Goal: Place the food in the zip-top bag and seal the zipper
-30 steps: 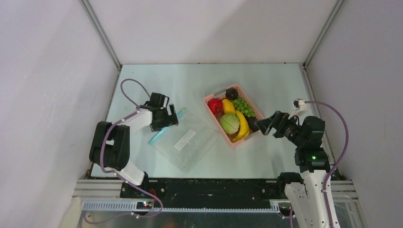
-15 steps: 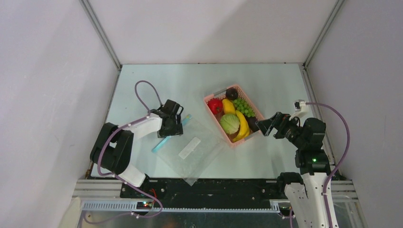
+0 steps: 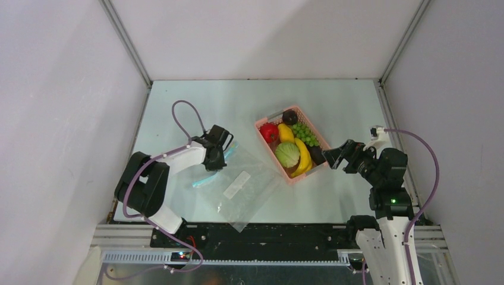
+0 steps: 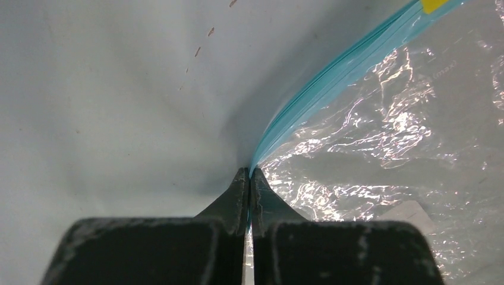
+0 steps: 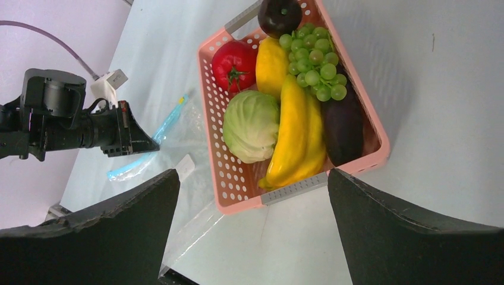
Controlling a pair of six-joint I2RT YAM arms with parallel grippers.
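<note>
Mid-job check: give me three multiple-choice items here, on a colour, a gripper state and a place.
1. The zip-top bag has a zipper that is: A red, B light blue, C yellow.
2. The left gripper is: A wide open, B shut on the zipper, C out of view.
3. The banana lies: A in the pink basket, B in the bag, C in the left gripper.
Answers: 1 B, the strip looks blue; 2 B, its jaws pinch the strip; 3 A, it rests beside the cabbage.
</note>
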